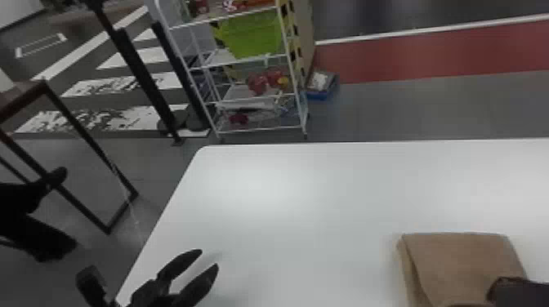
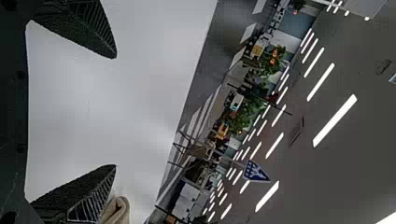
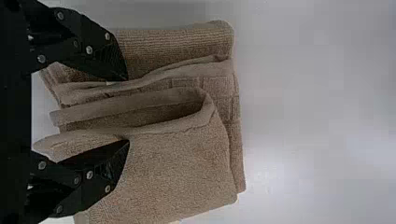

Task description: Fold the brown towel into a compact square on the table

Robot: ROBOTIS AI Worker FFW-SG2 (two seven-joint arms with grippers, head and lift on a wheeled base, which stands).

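Note:
The brown towel (image 1: 461,261) lies folded in layers at the right of the white table in the head view. My left gripper (image 1: 208,261) stands open at the table's left side, well away from the towel. At the towel's lower right corner is my right gripper (image 1: 510,290). In the left wrist view the left gripper (image 2: 116,112) has nothing between its fingers, and a rolled edge of the towel (image 2: 116,211) shows beyond one finger. The right wrist view has the right gripper (image 3: 128,111) closing on the towel (image 3: 177,163), whose loose folded edges lie between the fingers.
The white table (image 1: 286,204) reaches left and behind the towel. Beyond its far edge stands a white wire rack (image 1: 253,98) with a green bin (image 1: 251,36). A dark-framed table (image 1: 69,118) stands on the floor at the left.

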